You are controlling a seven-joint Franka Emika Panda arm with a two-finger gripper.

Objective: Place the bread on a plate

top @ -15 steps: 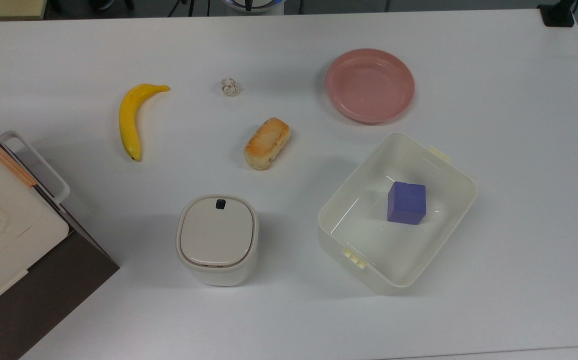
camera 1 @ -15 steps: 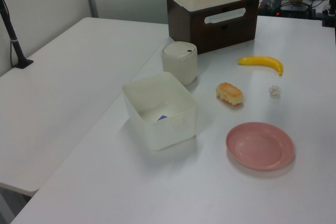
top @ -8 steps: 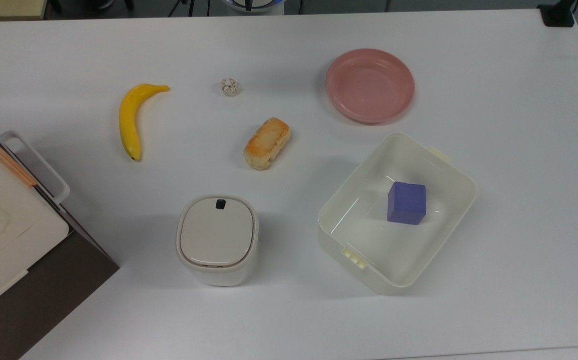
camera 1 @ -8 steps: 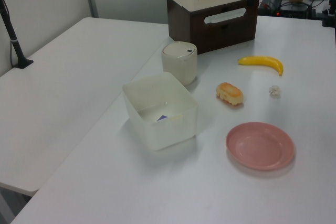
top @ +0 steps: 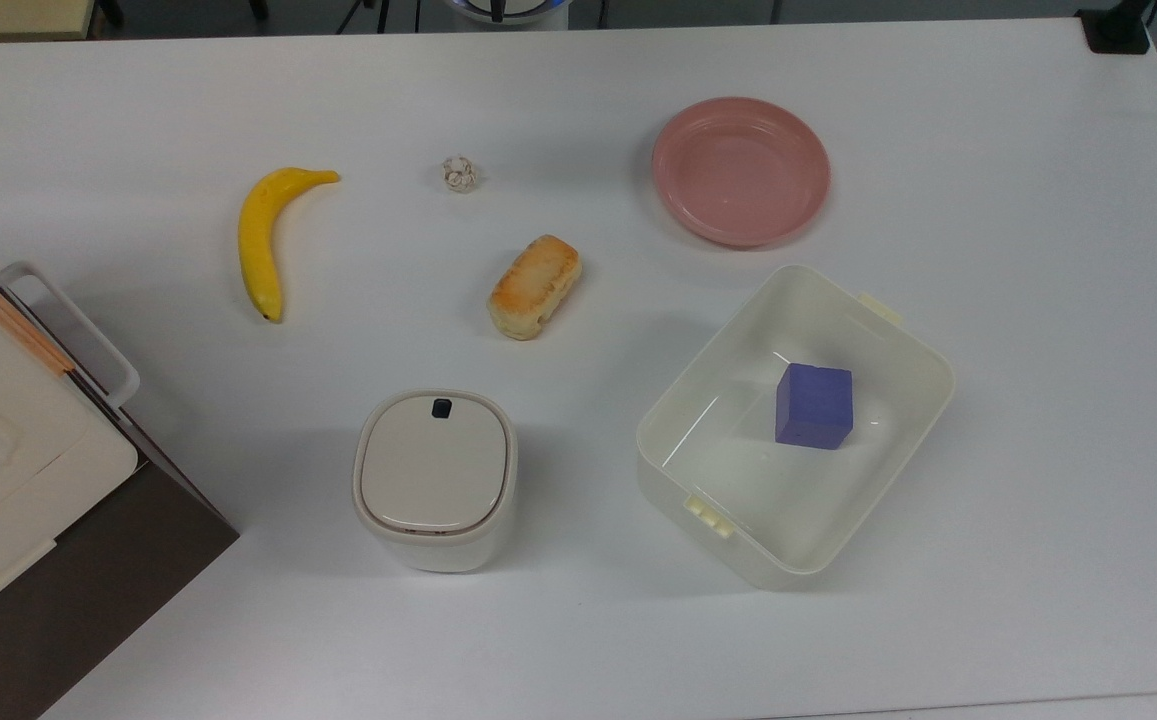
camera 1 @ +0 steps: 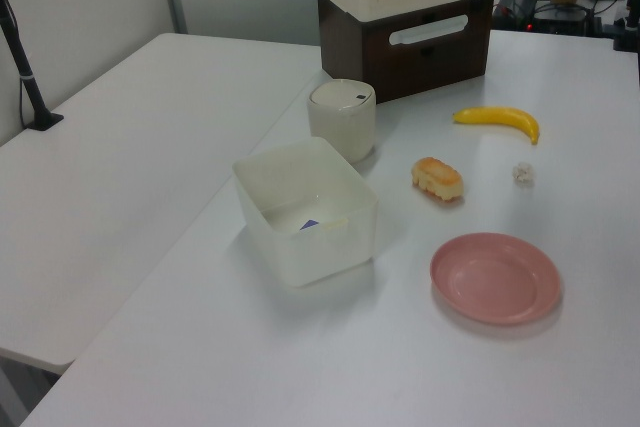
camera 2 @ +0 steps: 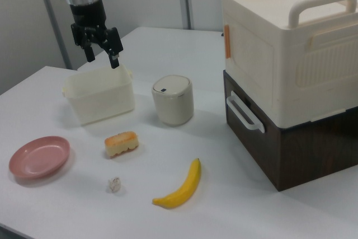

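Bread (top: 534, 287) mid-table, apart from the pink plate (top: 740, 170).
Hand (camera 2: 102, 55) hangs released high above the table; banana (top: 267, 236), lidded canister (top: 435, 478) and 1 crumpled wad (top: 459, 174) lie around.

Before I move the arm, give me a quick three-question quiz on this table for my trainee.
1. True or false: the bread already lies on the plate.
2. What sits inside the cream tub? A) banana B) purple block C) nothing
3. In the right view, how do the gripper jaws stand, and do they hold anything?

Key: 1. False; it lies on the table, apart from the plate. 2. B, the purple block. 3. Open and empty, raised high above the table.
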